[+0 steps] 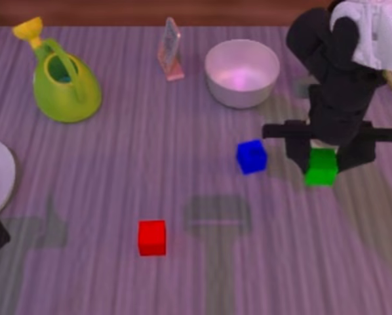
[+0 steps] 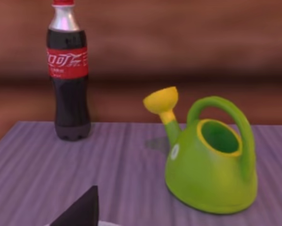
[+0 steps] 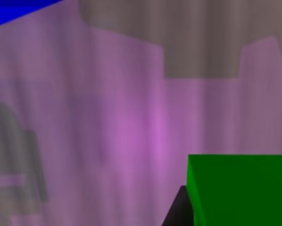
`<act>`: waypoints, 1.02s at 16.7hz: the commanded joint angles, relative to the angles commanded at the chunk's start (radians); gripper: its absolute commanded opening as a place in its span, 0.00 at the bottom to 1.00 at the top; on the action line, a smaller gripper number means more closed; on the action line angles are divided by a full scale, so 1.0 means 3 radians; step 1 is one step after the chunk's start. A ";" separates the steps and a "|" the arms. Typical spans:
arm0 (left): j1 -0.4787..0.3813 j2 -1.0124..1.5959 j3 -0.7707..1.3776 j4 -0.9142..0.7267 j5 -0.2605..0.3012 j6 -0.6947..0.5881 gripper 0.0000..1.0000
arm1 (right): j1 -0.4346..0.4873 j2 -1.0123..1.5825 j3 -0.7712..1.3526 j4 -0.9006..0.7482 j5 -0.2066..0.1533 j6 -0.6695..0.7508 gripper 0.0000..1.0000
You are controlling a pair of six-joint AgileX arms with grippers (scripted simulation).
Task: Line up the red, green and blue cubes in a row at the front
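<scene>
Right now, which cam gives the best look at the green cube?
Top view: the whole green cube shows, right of the blue cube, under the right end effector. Right wrist view shows one cropped corner. Left wrist view misses it.

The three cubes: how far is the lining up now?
Nothing looks finished: the red cube sits alone nearest the front, and the blue cube lies farther back. In hand: the right hand is at the green cube. Left: bringing green and blue forward beside red. The left arm is parked at the left edge.
</scene>
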 joint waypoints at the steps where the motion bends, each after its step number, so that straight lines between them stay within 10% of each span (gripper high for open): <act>1: 0.0000 0.0000 0.0000 0.0000 0.0000 0.0000 1.00 | 0.0182 0.0047 0.0087 -0.0048 0.0001 0.0159 0.00; 8: 0.0000 0.0000 0.0000 0.0000 0.0000 0.0000 1.00 | 0.1297 0.0265 0.0593 -0.0300 0.0014 0.1105 0.00; 17: 0.0000 0.0000 0.0000 0.0000 0.0000 0.0000 1.00 | 0.1337 0.0326 0.0429 -0.0054 0.0014 0.1170 0.00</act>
